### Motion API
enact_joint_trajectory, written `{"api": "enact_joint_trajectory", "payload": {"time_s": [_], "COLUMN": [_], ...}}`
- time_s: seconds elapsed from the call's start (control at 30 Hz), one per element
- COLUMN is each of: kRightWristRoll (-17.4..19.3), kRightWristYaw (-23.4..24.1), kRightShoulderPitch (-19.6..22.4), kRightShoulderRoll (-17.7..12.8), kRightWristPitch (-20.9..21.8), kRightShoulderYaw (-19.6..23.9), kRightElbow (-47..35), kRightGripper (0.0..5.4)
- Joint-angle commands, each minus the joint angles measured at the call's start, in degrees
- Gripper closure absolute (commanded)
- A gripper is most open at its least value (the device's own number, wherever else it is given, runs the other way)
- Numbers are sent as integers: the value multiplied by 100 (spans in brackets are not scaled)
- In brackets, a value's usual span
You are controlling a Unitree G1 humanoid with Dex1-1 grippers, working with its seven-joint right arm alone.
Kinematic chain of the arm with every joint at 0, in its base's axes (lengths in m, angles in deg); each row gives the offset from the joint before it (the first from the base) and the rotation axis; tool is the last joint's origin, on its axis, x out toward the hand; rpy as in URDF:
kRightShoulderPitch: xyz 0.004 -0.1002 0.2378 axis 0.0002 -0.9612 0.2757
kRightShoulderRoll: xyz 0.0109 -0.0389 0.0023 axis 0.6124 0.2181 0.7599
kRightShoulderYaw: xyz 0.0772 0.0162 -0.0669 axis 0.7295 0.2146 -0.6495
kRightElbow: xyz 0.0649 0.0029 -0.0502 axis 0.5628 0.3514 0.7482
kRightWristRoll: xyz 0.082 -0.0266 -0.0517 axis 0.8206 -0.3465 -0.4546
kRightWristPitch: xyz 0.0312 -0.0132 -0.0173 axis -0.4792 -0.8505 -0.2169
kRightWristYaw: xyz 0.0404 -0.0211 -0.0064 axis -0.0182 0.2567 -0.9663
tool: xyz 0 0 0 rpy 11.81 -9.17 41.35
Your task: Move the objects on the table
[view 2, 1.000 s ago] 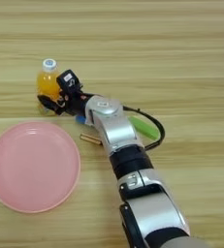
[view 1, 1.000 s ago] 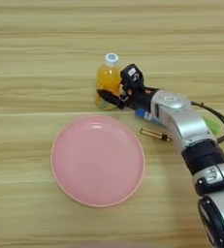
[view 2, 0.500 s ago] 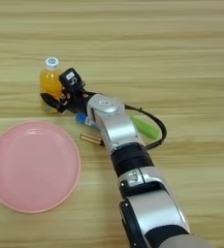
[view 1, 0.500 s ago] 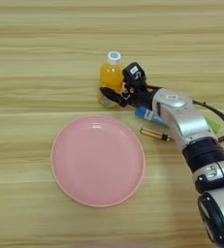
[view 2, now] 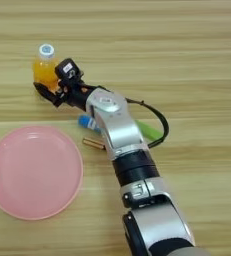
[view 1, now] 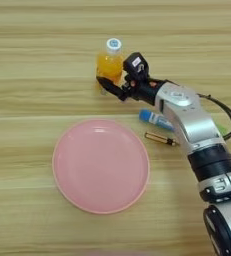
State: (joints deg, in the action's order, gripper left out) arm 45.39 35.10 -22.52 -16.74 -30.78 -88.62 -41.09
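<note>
pink plate [view 1: 101, 167] lies flat, front-left area of worktop, nothing on it. small brown/gold stick-like item [view 1: 160, 138] lies just right of plate's upper rim, not touching. green obj [view 2: 148, 130] further right, partly hidden.

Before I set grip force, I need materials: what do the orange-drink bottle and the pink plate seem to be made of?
The orange-drink bottle looks like clear plastic: the orange liquid shows through the wall, and its cap is opaque white. The pink plate looks like smooth plastic or melamine, an even matte pink with a soft sheen; glazed ceramic cannot be ruled out.
</note>
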Motion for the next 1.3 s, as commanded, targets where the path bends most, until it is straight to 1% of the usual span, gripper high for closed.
{"api": "enact_joint_trajectory", "payload": {"time_s": [0.03,0.07,0.1,0.23,0.4,0.5,0.67,0.87,1.03,1.17,1.3], "kRightWristRoll": [296,344,480,831,1199,1392,1352,1253,1192,1014,945], "kRightWristYaw": [-417,-561,-782,-1458,-1990,-2351,-2674,-2858,-2912,-2898,-2902], "kRightShoulderPitch": [155,87,-28,-392,-681,-872,-1028,-1109,-1142,-1186,-1205], "kRightShoulderRoll": [-282,-347,-430,-687,-851,-962,-1124,-1177,-1203,-1259,-1269], "kRightWristPitch": [21,24,-7,-90,-206,-327,-519,-493,-444,-326,-228], "kRightShoulderYaw": [-38,-49,-64,-217,-369,-547,-899,-1178,-1227,-1252,-1203], "kRightElbow": [-1230,-1397,-1659,-2338,-2793,-2985,-2929,-2758,-2538,-2241,-2111], "kRightGripper": [198,198,198,198,198,198,198,198,198,198,198]}}
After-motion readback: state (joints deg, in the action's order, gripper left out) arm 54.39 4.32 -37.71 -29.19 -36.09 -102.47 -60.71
